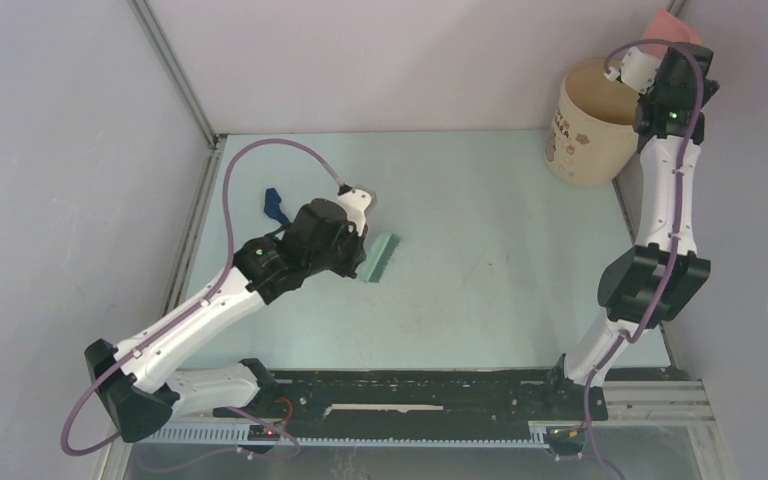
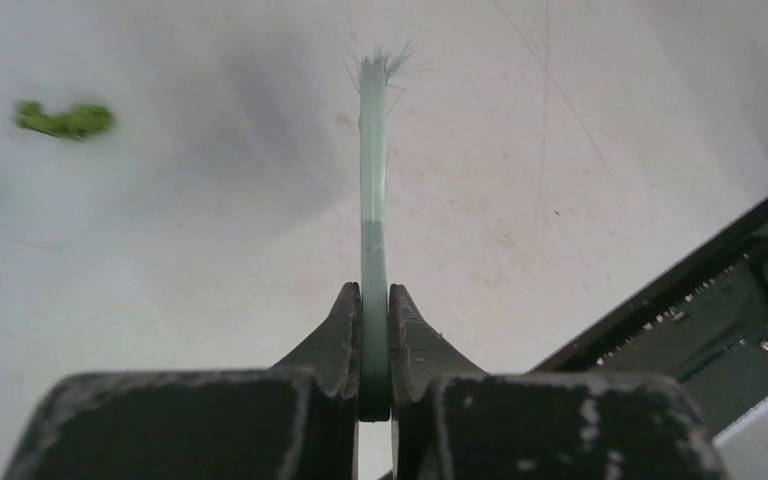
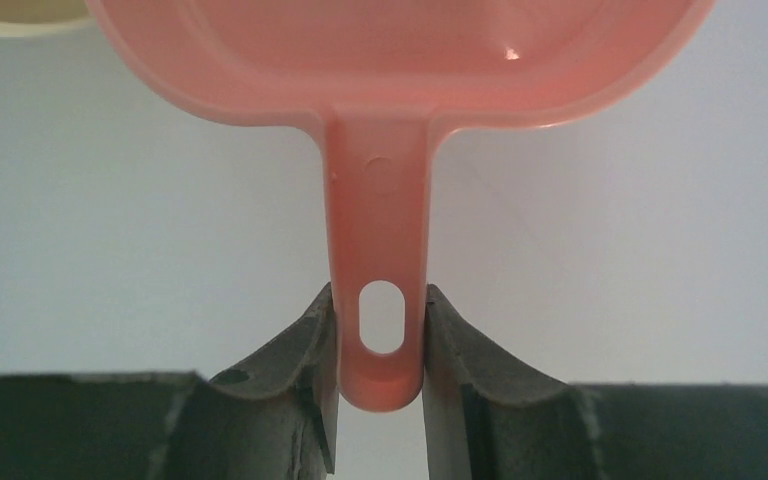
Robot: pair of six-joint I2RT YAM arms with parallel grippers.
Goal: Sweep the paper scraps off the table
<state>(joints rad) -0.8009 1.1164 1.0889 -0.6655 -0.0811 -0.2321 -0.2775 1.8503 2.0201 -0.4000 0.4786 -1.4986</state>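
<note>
The left gripper (image 2: 375, 300) is clamped tight on the green brush (image 2: 372, 180), and the right gripper (image 3: 380, 335) pinches the pink dustpan (image 3: 378, 200) handle up by the bucket (image 1: 588, 130). Two paper scraps, a green one (image 2: 65, 120) and a dark blue one (image 1: 275, 204), sit on the table (image 1: 480, 260) near the brush. They're probably featherlight and flimsy, so better brushed than pinched

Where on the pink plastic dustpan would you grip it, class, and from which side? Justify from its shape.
Grip the pink plastic dustpan by its narrow handle, beside the oval hole, coming from the handle end and closing on its two edges. The pan looks too wide to span; the handle fits, as the hold of the right gripper shows.
</note>
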